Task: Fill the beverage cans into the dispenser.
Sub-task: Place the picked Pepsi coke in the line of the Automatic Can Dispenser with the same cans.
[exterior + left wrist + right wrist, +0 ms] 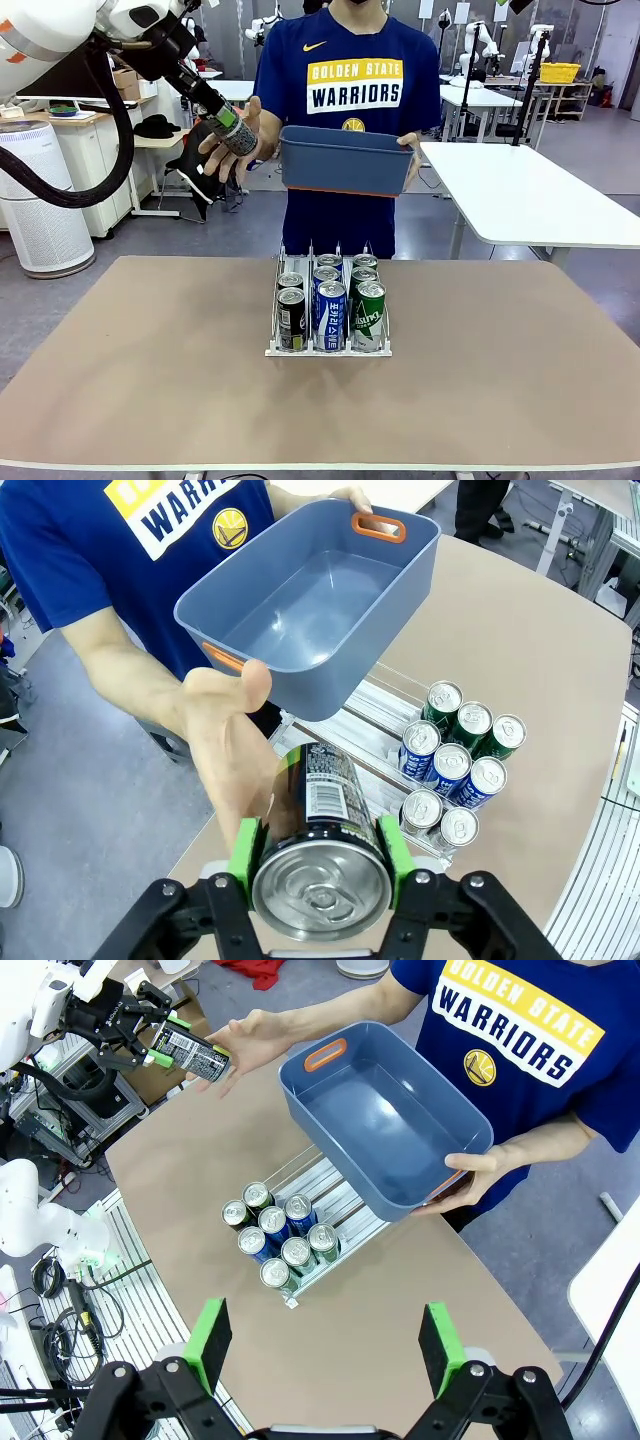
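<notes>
My left gripper [228,128] is raised high at the far left, shut on a black beverage can [234,134] that lies tilted between its green pads [245,852]. The can's silver top [320,882] faces the left wrist camera. A person's open hand [225,750] lies against the far end of that can. The white wire dispenser [329,350] stands at the table's middle with several cans [330,305] in its three lanes: black on the left, blue in the middle, green on the right. My right gripper [325,1345] hangs open above the table with nothing in it.
The person holds an empty dark blue tub [345,160] with orange handles in the other hand, above the table's far edge. The brown tabletop [150,360] lies bare around the dispenser. A white table [530,200] stands at the back right.
</notes>
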### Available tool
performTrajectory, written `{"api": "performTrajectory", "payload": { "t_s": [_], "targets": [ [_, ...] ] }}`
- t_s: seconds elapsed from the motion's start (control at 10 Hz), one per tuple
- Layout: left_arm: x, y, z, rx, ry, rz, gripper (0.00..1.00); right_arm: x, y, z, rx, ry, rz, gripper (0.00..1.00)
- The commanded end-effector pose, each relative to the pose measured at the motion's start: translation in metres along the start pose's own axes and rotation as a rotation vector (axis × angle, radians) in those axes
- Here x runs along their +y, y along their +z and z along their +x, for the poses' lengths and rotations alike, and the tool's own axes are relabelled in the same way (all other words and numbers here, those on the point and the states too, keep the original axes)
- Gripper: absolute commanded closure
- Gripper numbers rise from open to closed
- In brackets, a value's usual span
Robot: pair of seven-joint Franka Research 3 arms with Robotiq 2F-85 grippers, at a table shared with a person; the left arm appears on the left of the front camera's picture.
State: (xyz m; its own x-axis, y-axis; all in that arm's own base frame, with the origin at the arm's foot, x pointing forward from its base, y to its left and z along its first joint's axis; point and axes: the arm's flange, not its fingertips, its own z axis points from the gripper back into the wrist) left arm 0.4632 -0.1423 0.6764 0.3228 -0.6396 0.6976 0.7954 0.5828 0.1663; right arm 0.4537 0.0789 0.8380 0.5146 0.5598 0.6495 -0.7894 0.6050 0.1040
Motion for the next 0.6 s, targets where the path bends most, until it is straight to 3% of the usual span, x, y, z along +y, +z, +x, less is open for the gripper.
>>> {"api": "performTrajectory", "payload": {
  "t_s": [0.0, 0.5],
  "targets": [
    [0.0017, 0.0018, -0.0012, -0.002, -0.015, 0.003, 0.99, 0.0013, -0.0004, -0.0005, 0.001, -0.009, 0.004, 0.00],
    [0.0017, 0.0018, -0.0012, -0.002, -0.015, 0.003, 0.99, 0.0013, -0.0004, -0.0005, 0.001, -0.009, 0.004, 0.00]
  ]
}}
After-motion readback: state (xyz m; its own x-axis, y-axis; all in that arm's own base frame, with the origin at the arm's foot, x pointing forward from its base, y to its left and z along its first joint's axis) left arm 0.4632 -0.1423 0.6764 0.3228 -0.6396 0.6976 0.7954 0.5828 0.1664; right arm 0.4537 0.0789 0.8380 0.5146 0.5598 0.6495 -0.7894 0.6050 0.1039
